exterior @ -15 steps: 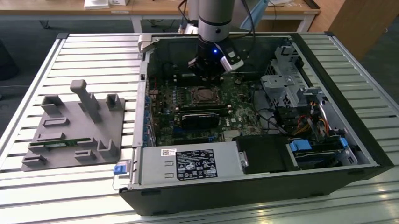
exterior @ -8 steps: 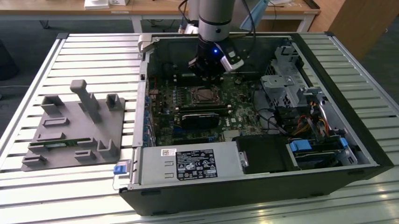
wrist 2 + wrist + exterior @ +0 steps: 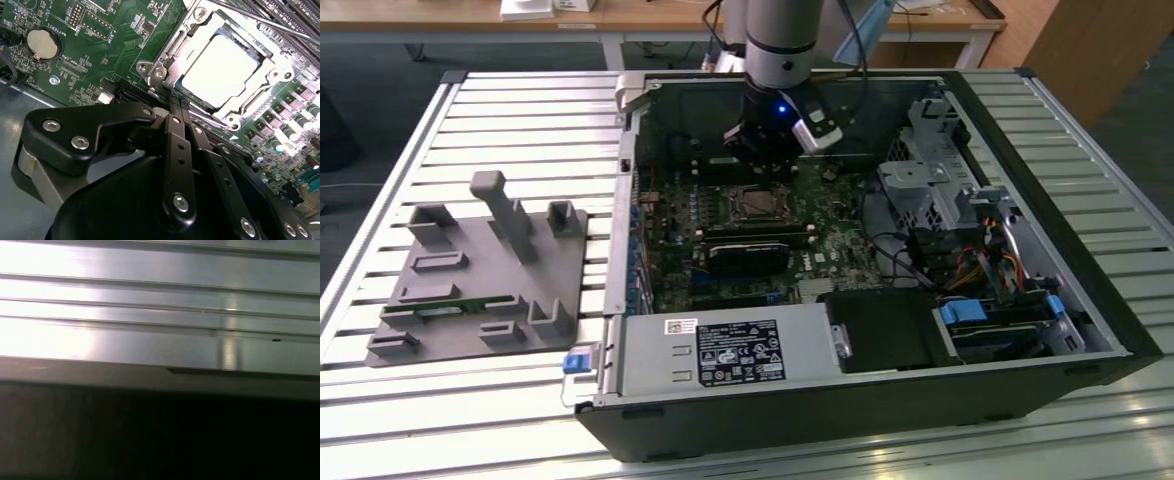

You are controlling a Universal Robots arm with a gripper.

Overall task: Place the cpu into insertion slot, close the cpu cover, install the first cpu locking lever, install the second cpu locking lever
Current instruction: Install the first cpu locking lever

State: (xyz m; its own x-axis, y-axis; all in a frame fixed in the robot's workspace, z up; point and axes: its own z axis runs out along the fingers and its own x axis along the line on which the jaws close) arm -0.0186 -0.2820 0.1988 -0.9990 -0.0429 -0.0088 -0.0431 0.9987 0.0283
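Observation:
The cpu point(image 3: 220, 70), with its bright silvery top, lies flat in the insertion slot point(image 3: 167, 55) on the green board. The cpu cover point(image 3: 250, 100), a thin metal frame, lies down around it. A thin metal lever rod point(image 3: 250, 20) runs along the far side of the socket. My gripper point(image 3: 176, 102) has its two black fingers point(image 3: 172, 135) pressed together with nothing between them, and their tips are at the socket's near edge. In the exterior view the gripper point(image 3: 765, 160) hangs inside the open computer case, just behind the insertion slot point(image 3: 754, 204).
A black card point(image 3: 750, 252) lies in front of the socket. The power supply point(image 3: 727, 355) fills the case's front and the drive cage point(image 3: 927, 190) stands at the exterior view's right. A grey fixture point(image 3: 480, 270) sits on the ribbed table outside the case. A coin battery point(image 3: 42, 42) sits on the board.

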